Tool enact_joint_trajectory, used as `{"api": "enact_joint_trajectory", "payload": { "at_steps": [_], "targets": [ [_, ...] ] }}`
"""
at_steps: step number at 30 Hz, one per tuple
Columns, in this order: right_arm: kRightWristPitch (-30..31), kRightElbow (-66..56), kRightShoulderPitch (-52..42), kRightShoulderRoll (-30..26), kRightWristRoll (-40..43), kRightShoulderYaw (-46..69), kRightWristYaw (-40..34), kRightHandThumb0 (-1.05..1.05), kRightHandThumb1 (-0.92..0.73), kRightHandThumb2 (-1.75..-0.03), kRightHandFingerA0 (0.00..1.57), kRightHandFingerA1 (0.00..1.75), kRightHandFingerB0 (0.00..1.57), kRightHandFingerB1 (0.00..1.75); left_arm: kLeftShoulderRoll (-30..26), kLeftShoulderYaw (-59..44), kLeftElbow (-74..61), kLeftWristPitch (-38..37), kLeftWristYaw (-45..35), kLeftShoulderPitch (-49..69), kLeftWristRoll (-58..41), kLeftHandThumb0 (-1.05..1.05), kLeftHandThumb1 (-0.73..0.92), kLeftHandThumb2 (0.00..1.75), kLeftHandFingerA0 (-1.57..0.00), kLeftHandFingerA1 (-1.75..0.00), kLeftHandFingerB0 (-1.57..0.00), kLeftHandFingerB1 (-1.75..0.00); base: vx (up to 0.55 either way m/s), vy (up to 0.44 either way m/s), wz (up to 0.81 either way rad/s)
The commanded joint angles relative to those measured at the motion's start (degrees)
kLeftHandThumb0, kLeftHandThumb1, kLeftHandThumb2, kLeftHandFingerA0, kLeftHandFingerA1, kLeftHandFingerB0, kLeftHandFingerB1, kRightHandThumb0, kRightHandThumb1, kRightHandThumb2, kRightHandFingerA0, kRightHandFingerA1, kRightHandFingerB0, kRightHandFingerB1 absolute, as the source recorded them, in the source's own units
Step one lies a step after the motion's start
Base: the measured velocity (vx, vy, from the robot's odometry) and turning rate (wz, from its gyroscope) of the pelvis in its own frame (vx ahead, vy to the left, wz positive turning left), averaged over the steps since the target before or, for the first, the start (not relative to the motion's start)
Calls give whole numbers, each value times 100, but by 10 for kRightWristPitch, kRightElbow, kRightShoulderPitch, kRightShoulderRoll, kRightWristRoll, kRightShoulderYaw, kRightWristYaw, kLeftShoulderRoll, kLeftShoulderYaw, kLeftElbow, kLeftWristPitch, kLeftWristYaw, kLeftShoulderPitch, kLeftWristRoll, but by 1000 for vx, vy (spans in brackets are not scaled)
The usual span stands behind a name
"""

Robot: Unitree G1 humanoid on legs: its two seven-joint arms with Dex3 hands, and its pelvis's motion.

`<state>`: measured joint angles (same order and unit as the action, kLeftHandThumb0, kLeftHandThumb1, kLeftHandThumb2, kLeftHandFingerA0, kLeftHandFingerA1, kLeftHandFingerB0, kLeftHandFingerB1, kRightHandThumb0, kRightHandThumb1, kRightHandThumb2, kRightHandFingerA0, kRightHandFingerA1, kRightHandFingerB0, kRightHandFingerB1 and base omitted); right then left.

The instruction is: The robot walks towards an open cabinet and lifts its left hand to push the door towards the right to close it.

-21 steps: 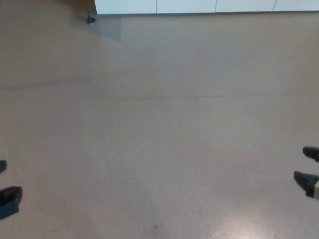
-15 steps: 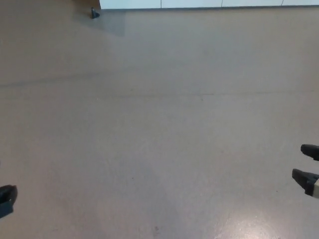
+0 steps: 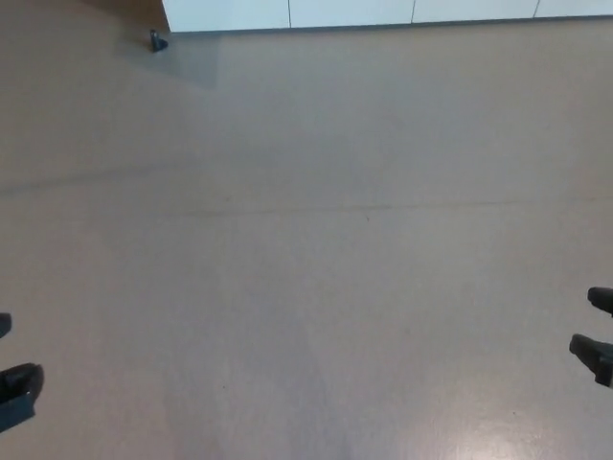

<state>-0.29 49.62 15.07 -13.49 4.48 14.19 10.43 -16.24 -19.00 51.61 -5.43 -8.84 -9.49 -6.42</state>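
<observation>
The bottom of a white cabinet point(image 3: 383, 12) runs along the top edge of the head view, its panels split by thin vertical seams. No door shows as open in this strip. Only black fingertips of my left hand point(image 3: 17, 388) poke in at the lower left edge. Fingertips of my right hand point(image 3: 596, 335) show at the right edge. Both hang low over the floor, far from the cabinet. Too little of either hand shows to tell how it stands.
A wide brown floor point(image 3: 306, 249) lies between me and the cabinet. A small dark object point(image 3: 157, 41) stands on the floor near the cabinet's left corner. A faint seam crosses the floor at mid height.
The whole picture has shifted as the camera moved: the cabinet strip now sits lower and further left. Both hands' fingertips stay at the picture's edges.
</observation>
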Motion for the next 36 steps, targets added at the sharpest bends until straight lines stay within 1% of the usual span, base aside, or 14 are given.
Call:
{"api": "enact_joint_trajectory", "payload": {
  "at_steps": [1, 5, 8, 9, 12, 15, 16, 22, 25, 29, 36],
  "targets": [
    [-19, 11, -16, 0, 1, -6, -1, -9, -58, -57, 63, 57, 41, 46, -13, 0, 10, -28, -10, 19, -4, 0, 49, 91, -34, -60, -19, -52, 257, 163, -6],
    [-20, 6, -24, 2, 6, -8, 4, -5, -59, -56, 59, 53, 41, 45, -10, -4, 3, -16, -6, 24, -12, -1, 48, 91, -35, -61, -20, -52, 322, 234, 3],
    [-21, 2, -30, 3, 4, -10, 2, -5, -60, -57, 60, 55, 40, 46, -11, -1, 4, -18, -4, 26, -7, -1, 48, 91, -35, -60, -20, -52, 369, 212, 5],
    [-20, 1, -30, 3, 4, -11, 1, -4, -59, -56, 57, 53, 41, 45, -12, 0, 5, -19, -5, 26, -7, -1, 47, 90, -35, -61, -20, -52, 372, 140, 0],
    [-28, 10, -31, 0, -1, -16, 1, -7, -57, -56, 60, 55, 41, 45, -15, 3, 10, -32, -14, 31, -5, -2, 49, 91, -33, -60, -20, -52, 313, 70, 6],
    [-27, 10, -31, -1, -1, -18, 0, -6, -58, -56, 61, 55, 42, 46, -15, 5, 9, -33, -14, 32, -5, -3, 49, 92, -35, -60, -20, -52, 338, -4, 13],
    [-29, 12, -31, -1, 0, -18, 0, -5, -58, -56, 62, 56, 43, 46, -15, 7, 5, -30, -6, 31, -3, -2, 48, 91, -37, -61, -21, -52, 341, -20, 23],
    [-30, 9, -36, -1, 3, -19, 0, -6, -59, -56, 60, 55, 42, 45, -18, 14, 5, -33, -1, 35, 1, -2, 48, 91, -36, -60, -20, -52, 414, -75, 49],
    [-29, 11, -34, -1, 2, -20, -3, -9, -59, -57, 61, 55, 41, 45, -21, 19, 8, -39, -3, 35, 4, -3, 48, 91, -36, -61, -21, -52, 434, -80, 14],
    [-31, 13, -31, 0, 6, -18, -1, -5, -59, -56, 59, 56, 41, 45, -21, 19, 5, -31, -4, 32, -3, -3, 49, 91, -36, -61, -20, -52, 408, -45, -11],
    [-37, 16, -29, -3, 4, -22, 0, -6, -58, -56, 60, 55, 40, 45, -26, 26, 15, -42, -5, 29, 2, -5, 49, 91, -35, -60, -20, -52, 436, 9, -28]
  ]
}}
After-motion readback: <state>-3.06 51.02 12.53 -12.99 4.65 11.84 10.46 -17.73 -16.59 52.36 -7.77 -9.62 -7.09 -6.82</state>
